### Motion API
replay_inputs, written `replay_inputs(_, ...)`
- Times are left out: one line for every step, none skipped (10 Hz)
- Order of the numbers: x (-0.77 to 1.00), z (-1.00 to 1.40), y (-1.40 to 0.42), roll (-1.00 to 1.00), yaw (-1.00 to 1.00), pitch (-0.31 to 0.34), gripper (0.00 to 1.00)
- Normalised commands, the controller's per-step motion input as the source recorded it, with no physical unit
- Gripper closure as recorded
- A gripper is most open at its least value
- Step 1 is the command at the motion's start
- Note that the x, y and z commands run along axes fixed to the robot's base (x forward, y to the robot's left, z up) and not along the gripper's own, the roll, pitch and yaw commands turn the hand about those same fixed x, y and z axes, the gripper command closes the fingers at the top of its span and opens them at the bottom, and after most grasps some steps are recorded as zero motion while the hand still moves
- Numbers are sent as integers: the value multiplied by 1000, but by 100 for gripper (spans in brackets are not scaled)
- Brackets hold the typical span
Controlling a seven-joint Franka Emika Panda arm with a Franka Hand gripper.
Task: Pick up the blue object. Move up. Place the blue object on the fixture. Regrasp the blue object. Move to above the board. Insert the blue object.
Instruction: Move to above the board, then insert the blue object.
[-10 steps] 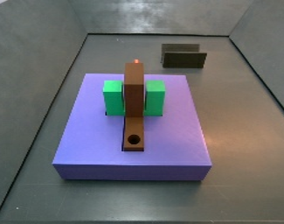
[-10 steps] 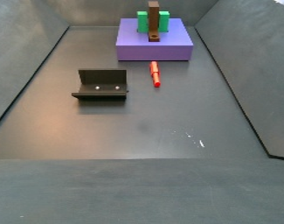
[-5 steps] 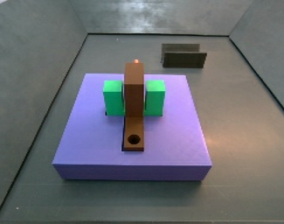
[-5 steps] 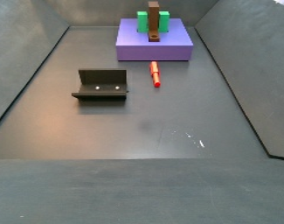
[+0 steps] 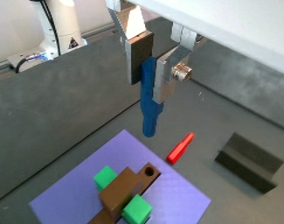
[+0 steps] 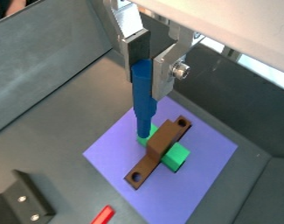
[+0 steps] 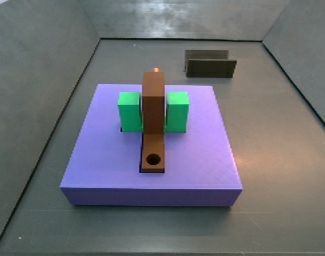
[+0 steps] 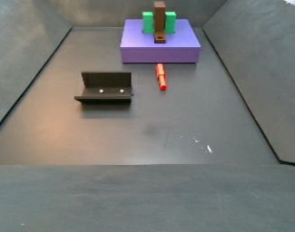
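Note:
In both wrist views my gripper (image 5: 150,74) (image 6: 148,74) is shut on the blue object (image 5: 148,109) (image 6: 143,109), a thin blue peg hanging straight down from between the silver fingers. It hangs high above the lavender board (image 5: 74,197) (image 6: 208,157). The board (image 7: 192,150) (image 8: 143,50) carries two green blocks (image 7: 129,112) and a long brown bar (image 7: 154,110) with a round hole (image 7: 154,159). The dark fixture (image 5: 249,162) (image 6: 18,203) (image 7: 210,66) (image 8: 104,90) stands on the floor apart from the board. Neither side view shows the gripper or the peg.
A red peg (image 8: 161,76) (image 5: 180,147) lies on the grey floor between the board and the fixture. Grey walls (image 7: 58,60) enclose the floor on all sides.

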Motion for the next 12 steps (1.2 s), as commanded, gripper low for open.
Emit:
replay_inputs(-30, -2, 10, -254, -21, 0, 100)
replay_inputs(0, -94, -263, -40, 20, -13, 100)
replay_inputs(-89, -246, -826, 0, 251, -44, 100)
replay_inputs(-134, -149, -874, 1, 297, -94, 100)
replay_inputs(-123, -166, -960, 43, 189, -97, 100)
replay_inputs(-83, -346, -986, 60, 174, -151, 100)
replay_inputs(-63, -540, -889, 0, 169, -199, 100)
replay_inputs(-183, -600, -574, -20, 0, -293, 100)
replay_inputs(-174, -626, -466, 0, 0, -311, 100)
replay_inputs(-171, -637, -371, 0, 0, -314, 100)
replay_inputs(-149, -671, -277, 54, 0, -306, 100)
replay_inputs(0, -829, -180, 117, 0, -204, 100)
